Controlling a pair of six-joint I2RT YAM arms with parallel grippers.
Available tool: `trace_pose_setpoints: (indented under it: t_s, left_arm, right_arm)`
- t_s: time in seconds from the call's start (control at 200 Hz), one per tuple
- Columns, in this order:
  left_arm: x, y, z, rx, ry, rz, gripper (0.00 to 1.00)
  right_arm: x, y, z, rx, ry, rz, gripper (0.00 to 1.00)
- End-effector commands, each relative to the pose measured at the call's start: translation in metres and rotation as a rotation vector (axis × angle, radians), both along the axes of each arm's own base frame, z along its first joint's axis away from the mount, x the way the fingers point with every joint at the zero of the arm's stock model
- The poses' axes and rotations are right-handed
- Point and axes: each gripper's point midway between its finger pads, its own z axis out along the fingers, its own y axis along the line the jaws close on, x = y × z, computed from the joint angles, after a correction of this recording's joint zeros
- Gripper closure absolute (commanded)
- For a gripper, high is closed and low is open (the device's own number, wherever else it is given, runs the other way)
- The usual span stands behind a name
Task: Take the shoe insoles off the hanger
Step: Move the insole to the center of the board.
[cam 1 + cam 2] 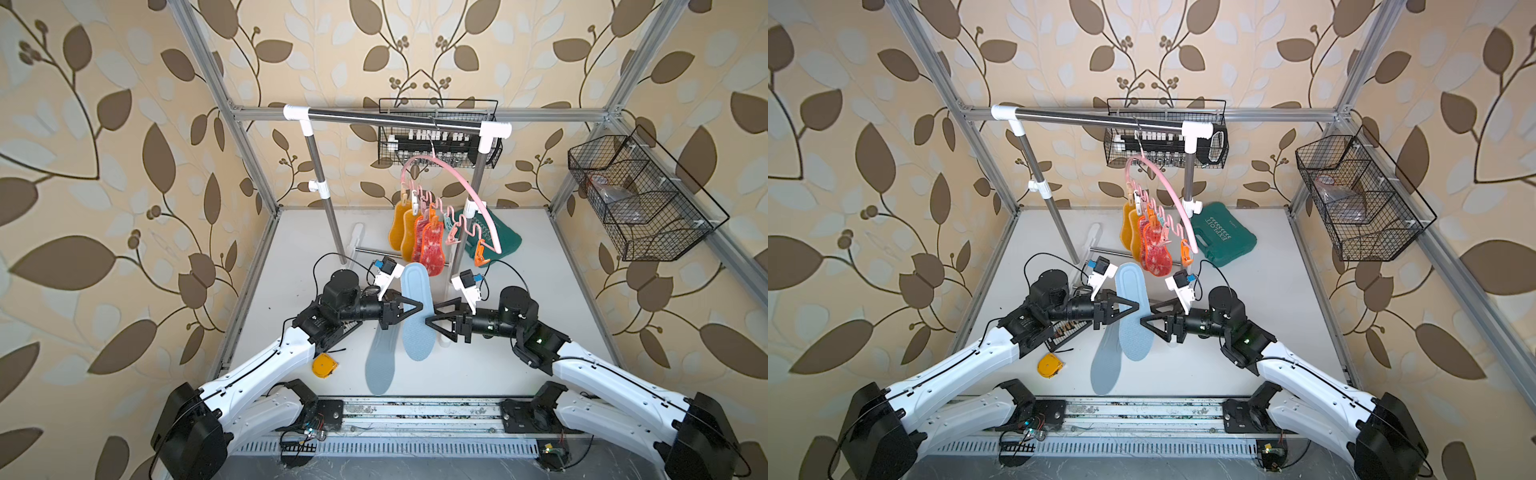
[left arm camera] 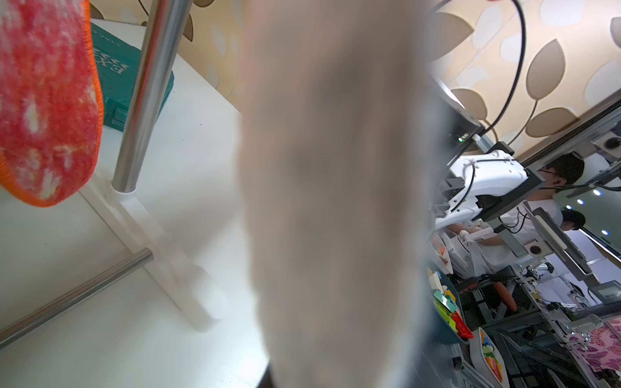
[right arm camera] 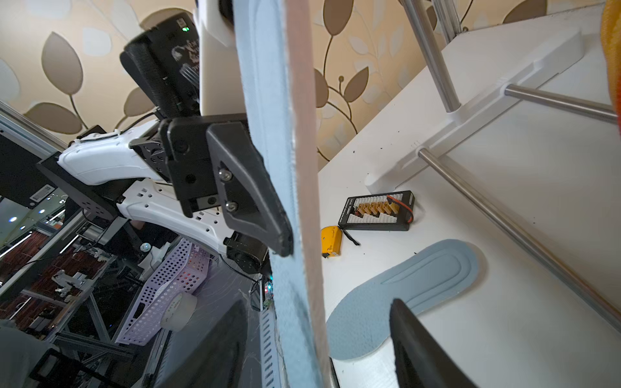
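My left gripper is shut on the edge of a pale blue-grey shoe insole, held edge-up above the table. In the left wrist view this insole is a blur that hides the jaws. My right gripper stands open, its fingers apart on either side of the held insole's edge. A second pale blue-grey insole lies flat on the table. Mustard-yellow insoles and red-orange insoles hang clipped to the pink hanger.
The hanger hooks onto a steel-and-white garment rack whose posts and feet stand on the table. A green tool case lies behind. A yellow tape measure and a black connector board lie front left. Wire baskets hang on the walls.
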Motion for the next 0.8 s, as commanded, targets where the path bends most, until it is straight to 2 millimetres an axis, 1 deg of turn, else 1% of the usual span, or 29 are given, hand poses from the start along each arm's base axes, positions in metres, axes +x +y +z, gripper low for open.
trace_pose_setpoints:
  t_s: [0.0,0.06,0.1,0.19,0.27,0.42,0.505,0.56,0.595,0.675,0.755,0.795]
  left_arm:
    - [-0.008,-0.006,0.019,-0.055,-0.045,-0.045,0.9]
    - [-0.007,-0.007,0.019,-0.055,-0.046,-0.044,0.9]
    - [-0.006,-0.007,0.018,-0.052,-0.043,-0.04,0.9]
    - [-0.006,-0.007,0.02,-0.053,-0.045,-0.039,0.89]
    - [-0.005,-0.007,0.018,-0.052,-0.046,-0.038,0.89]
    - [-0.005,-0.008,0.018,-0.056,-0.041,-0.04,0.89]
    - [-0.004,-0.008,0.015,-0.054,-0.043,-0.033,0.87]
    - [-0.004,-0.008,0.015,-0.046,-0.039,-0.032,0.86]
    - [-0.004,-0.007,0.015,-0.045,-0.04,-0.031,0.85]
    - [-0.002,-0.005,0.013,-0.036,-0.047,-0.004,0.77]
    - [0.0,-0.001,0.009,-0.014,-0.051,0.024,0.69]
    - [0.001,0.0,0.007,-0.001,-0.052,0.038,0.62]
  right_arm:
    - [-0.003,0.01,0.014,0.04,-0.024,0.02,0.36]
    - [-0.004,0.011,0.014,0.044,-0.028,0.019,0.39]
    - [-0.002,0.011,0.015,0.047,-0.029,0.005,0.43]
    - [-0.003,0.009,0.019,0.07,-0.051,-0.006,0.57]
    - [-0.003,0.008,0.017,0.068,-0.061,-0.008,0.68]
    - [-0.004,0.013,0.013,0.067,-0.032,0.01,0.75]
    - [-0.003,0.015,0.008,0.058,-0.015,0.012,0.83]
    - [-0.001,0.016,0.007,0.061,-0.002,0.005,0.86]
    - [-0.002,0.016,0.006,0.066,0.002,0.007,0.88]
    - [-0.004,0.016,0.003,0.062,0.007,0.014,0.95]
    - [-0.002,0.014,-0.008,0.026,0.034,-0.007,0.97]
    - [-0.003,0.012,-0.013,0.009,0.05,-0.014,0.98]
